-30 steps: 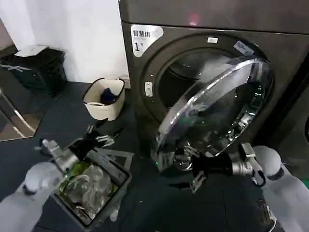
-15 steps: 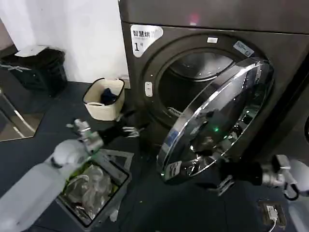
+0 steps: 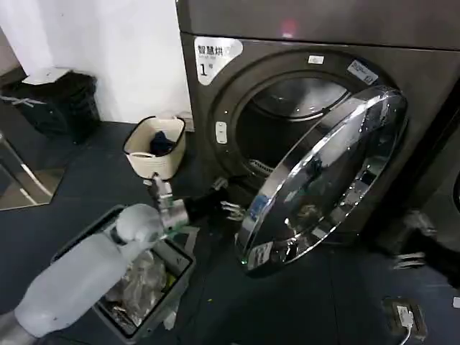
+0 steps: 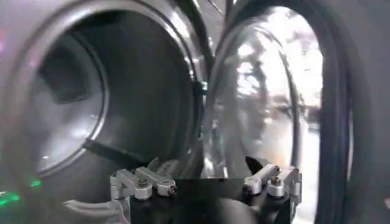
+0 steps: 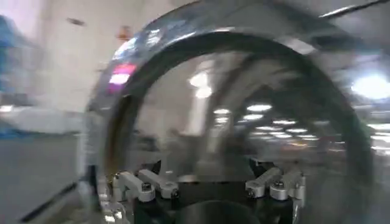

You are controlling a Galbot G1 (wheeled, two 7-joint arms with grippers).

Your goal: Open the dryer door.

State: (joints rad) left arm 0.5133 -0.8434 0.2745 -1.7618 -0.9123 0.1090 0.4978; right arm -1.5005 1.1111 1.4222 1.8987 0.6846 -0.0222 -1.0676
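Since a second ago, left gripper (image 3: pixel 231 208) has reached the door's (image 3: pixel 323 180) free edge; right gripper (image 5: pixel 210 182) has withdrawn.
Door hangs half open before the dryer (image 3: pixel 208 129); both claws spread, holding nothing.

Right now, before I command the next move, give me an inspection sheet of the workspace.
Surface: dark floor.
Job's things: dryer; dryer door swung partly open, drum exposed.
Clutter: cream basket holding dark cloth; grey bin of clear plastic; black crate.
Grippers: left gripper open, by the door's free edge below the opening; right gripper open, facing the door's glass.
Cables: small plug and lead on floor.
Surroundings: white wall.
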